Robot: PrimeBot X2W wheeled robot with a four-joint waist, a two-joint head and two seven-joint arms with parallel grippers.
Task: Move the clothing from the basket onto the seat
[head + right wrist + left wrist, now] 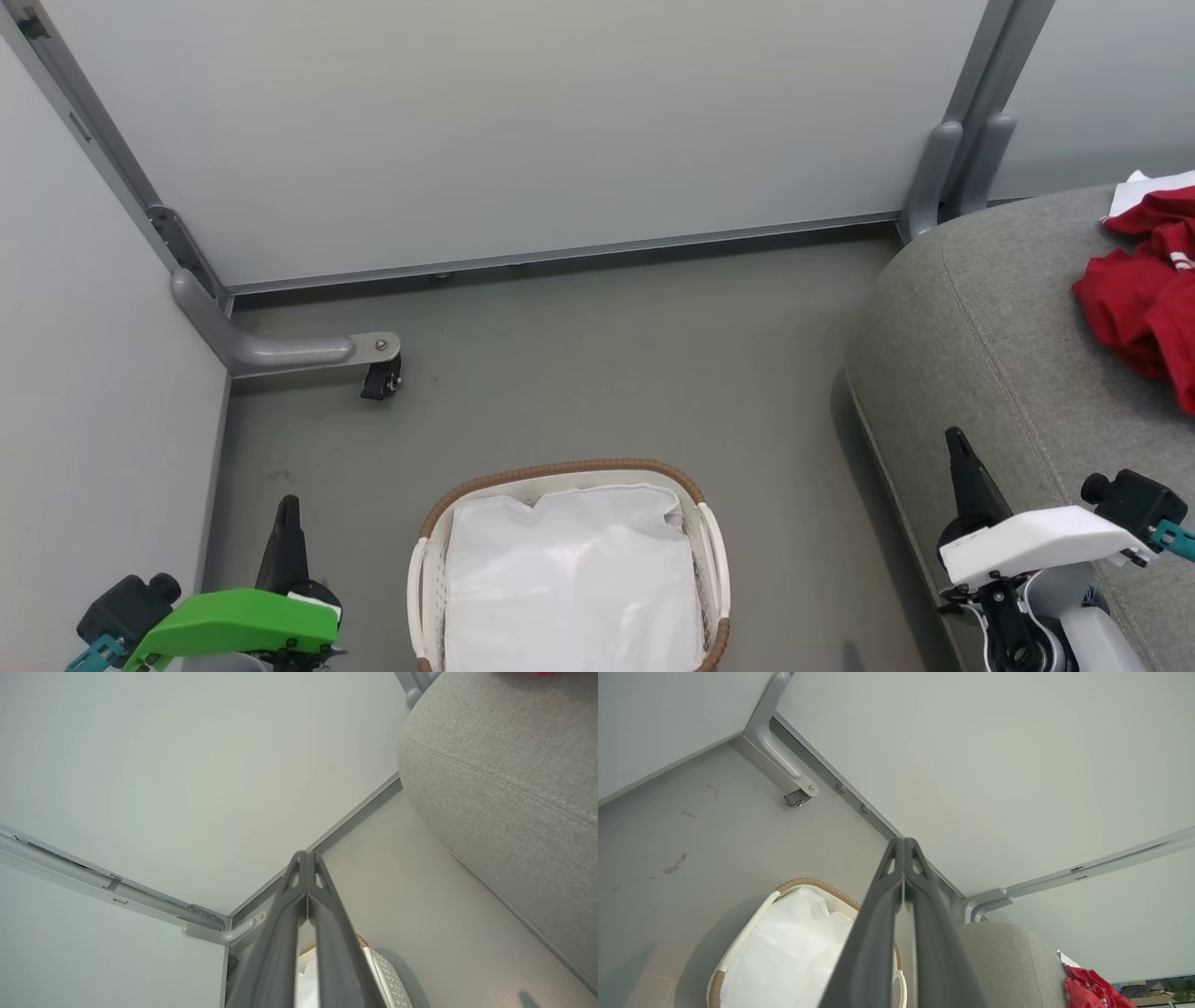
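Pale partition panels (523, 121) close off the far and left sides, standing on a grey floor (607, 355). The grey seat (990, 308) fills the right, its rounded corner reaching toward the middle. The basket (560, 469) sits on the floor at the near centre, with a white liner (569, 579) showing inside it. The clothing (1134, 299), a red heap with white trim, lies on the seat at the far right, well apart from the basket. The left gripper (288, 509) hangs near left of the basket, fingers pressed together, holding nothing. The right gripper (954, 439) is over the seat's near edge, likewise closed and empty. A small black caster (381, 381) stands on the floor at the far left.
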